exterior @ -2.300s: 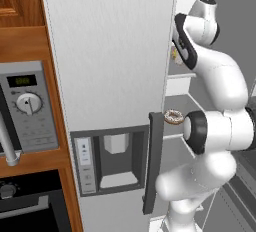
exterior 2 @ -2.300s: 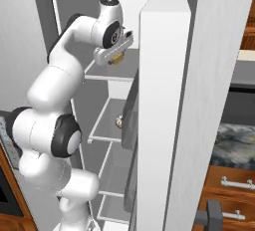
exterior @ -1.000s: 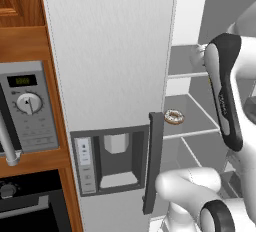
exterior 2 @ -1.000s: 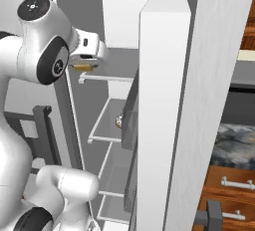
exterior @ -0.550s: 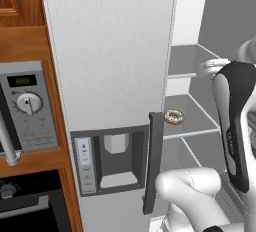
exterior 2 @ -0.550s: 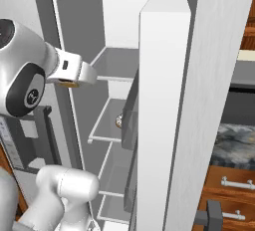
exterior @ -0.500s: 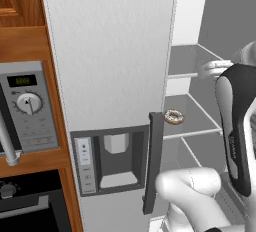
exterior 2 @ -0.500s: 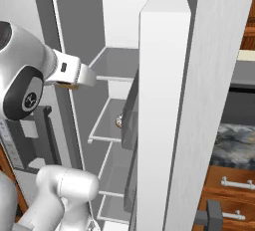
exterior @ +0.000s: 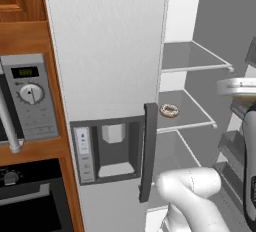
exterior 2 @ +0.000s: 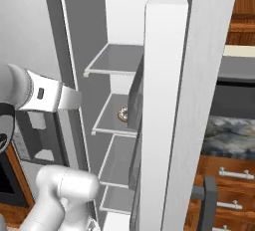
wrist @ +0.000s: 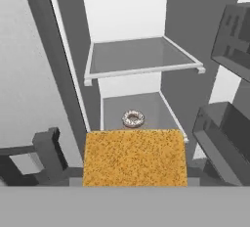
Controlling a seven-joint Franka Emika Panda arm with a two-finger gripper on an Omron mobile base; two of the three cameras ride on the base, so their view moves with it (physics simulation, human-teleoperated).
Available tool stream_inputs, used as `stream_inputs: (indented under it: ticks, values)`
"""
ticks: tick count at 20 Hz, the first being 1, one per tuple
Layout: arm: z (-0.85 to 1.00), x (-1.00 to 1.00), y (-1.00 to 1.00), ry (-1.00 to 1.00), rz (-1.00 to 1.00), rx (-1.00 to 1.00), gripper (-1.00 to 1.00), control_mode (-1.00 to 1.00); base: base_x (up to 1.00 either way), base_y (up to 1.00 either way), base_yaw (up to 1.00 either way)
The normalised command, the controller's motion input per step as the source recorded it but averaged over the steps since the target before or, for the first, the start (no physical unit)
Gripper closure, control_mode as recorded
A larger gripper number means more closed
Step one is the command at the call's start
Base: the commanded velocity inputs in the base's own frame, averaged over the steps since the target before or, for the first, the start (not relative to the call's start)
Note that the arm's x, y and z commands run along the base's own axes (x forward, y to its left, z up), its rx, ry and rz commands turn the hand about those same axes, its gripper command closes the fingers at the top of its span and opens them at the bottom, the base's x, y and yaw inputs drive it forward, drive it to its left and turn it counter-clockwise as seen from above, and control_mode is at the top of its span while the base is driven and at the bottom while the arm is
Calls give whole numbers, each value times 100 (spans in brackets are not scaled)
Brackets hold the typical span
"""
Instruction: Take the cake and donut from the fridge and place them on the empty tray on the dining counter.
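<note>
The fridge (exterior: 107, 51) stood with its right door swung open, its pale shelves bare but for one item. Its closed left door carried the water dispenser panel (exterior: 107, 148) beside a dark vertical handle (exterior: 148, 151). A microwave (exterior: 27, 101) sat in the wooden cabinetry to the left. In the hand view the cake (wrist: 135, 157), tan and speckled, sat right at the hand, which pinched it outside the fridge compartment. The donut (exterior: 169, 110) lay on the middle shelf (exterior: 190, 118), near its centre, well apart from the cake.
</note>
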Motion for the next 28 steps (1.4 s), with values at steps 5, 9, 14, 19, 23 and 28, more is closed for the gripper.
stream_inputs:
  ticks: [5, 9, 14, 19, 23, 28]
  values:
    - [0, 0, 0, 0, 0, 0, 100, 100, -100, 13, 0]
    - [0, 0, 0, 0, 0, 0, 100, 100, -100, 38, -5]
    - [0, 0, 0, 0, 0, 0, 100, 100, -100, 6, -18]
    - [0, 0, 0, 0, 0, 0, 100, 100, -58, -83, -20]
    - [0, 0, 0, 0, 0, 0, 100, 100, 3, -45, -80]
    - [0, 0, 0, 0, 0, 0, 100, 100, 0, 0, -100]
